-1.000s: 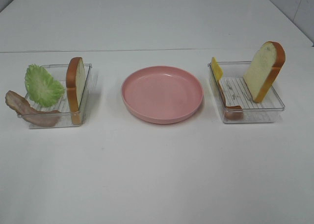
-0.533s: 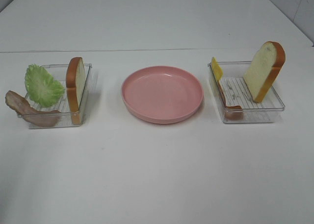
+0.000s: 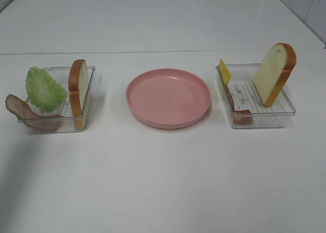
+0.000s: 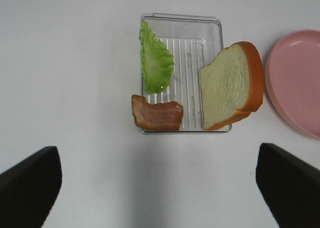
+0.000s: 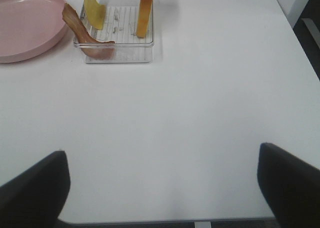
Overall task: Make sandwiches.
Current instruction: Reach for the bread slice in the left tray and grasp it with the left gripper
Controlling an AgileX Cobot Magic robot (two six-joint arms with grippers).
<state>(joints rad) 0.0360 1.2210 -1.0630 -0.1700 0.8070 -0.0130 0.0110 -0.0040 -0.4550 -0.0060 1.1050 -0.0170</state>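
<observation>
No stacked sandwich shows; the pieces lie apart. The left clear tray holds a green lettuce leaf, a bacon strip hanging over its edge, and a bread slice on edge. The right clear tray holds a yellow cheese slice, a bacon strip and a leaning bread slice. My left gripper is open, set back from the left tray's lettuce, bacon and bread. My right gripper is open, far from the cheese and bread. Neither gripper shows in the exterior view.
A round pink plate with nothing on it sits between the two trays. It also shows in the left wrist view and the right wrist view. The white table's edge runs close under the right gripper.
A faint shadow has spread over the table at the lower left of the exterior view. The food pieces, trays and plate have not moved.
</observation>
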